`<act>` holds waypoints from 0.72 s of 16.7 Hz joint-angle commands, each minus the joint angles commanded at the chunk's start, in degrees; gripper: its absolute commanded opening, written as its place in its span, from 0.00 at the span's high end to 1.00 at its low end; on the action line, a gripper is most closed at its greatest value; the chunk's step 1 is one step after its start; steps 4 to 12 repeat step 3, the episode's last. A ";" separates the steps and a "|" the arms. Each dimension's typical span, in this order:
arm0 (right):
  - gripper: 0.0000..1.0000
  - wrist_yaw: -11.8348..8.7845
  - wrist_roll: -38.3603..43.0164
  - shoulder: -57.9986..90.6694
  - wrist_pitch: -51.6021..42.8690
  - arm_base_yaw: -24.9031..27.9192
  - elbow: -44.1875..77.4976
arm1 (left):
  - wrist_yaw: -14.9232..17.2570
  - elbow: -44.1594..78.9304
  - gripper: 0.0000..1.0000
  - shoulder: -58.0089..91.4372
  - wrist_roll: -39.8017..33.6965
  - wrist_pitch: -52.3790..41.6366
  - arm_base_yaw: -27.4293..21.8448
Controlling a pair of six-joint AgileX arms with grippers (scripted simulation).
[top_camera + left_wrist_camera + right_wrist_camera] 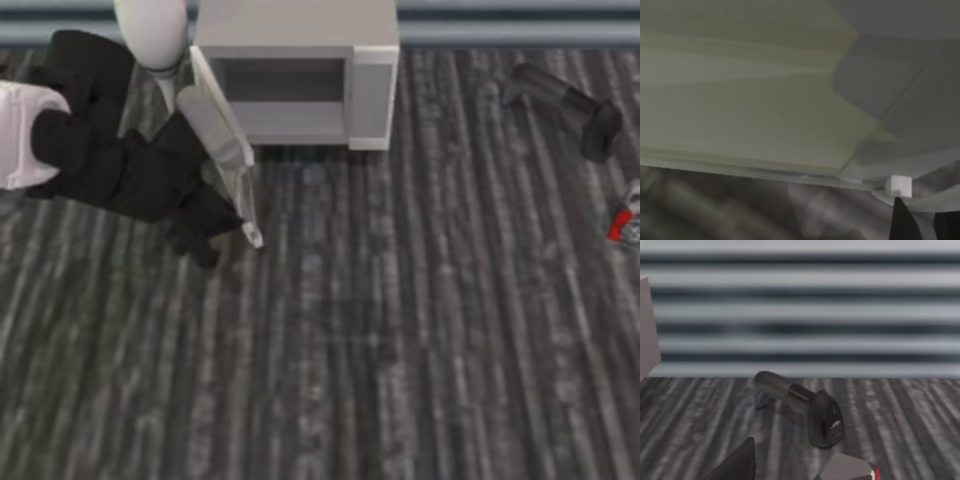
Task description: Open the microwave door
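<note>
The light grey microwave (295, 25) stands at the back middle of the table. Its door (225, 130) is swung far out on its left hinge, so the empty cavity (285, 95) shows. My left gripper (212, 235) is at the door's free edge, beside the small white handle (253, 236). In the left wrist view the door (750, 100) fills the picture. There the gripper (920, 220) has a dark finger (902, 222) on each side of the door's edge, just under the handle block (899, 185). My right gripper (790, 472) is parked open at the table's right edge.
A dark grey hand-held scanner (565, 105) (800, 405) lies at the back right. A white rounded object (150, 30) stands left of the microwave. The left arm's black links (110, 160) lie left of the door. A striped wall runs along the back.
</note>
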 joint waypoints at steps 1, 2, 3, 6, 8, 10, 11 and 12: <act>0.00 0.00 0.00 0.00 0.00 0.00 0.00 | 0.00 0.00 1.00 0.00 0.00 0.00 0.00; 0.00 0.00 0.00 0.00 0.00 0.00 0.00 | 0.00 0.00 1.00 0.00 0.00 0.00 0.00; 0.00 0.00 0.00 0.00 0.00 0.00 0.00 | 0.00 0.00 1.00 0.00 0.00 0.00 0.00; 0.00 0.00 0.00 0.00 0.00 0.00 0.00 | 0.00 0.00 1.00 0.00 0.00 0.00 0.00; 0.00 0.00 0.00 0.00 0.00 0.00 0.00 | 0.00 0.00 1.00 0.00 0.00 0.00 0.00; 0.00 0.00 0.00 0.00 0.00 0.00 0.00 | 0.00 0.00 1.00 0.00 0.00 0.00 0.00; 0.00 0.00 0.00 0.00 0.00 0.00 0.00 | 0.00 0.00 1.00 0.00 0.00 0.00 0.00; 0.00 0.00 0.00 0.00 0.00 0.00 0.00 | 0.00 0.00 1.00 0.00 0.00 0.00 0.00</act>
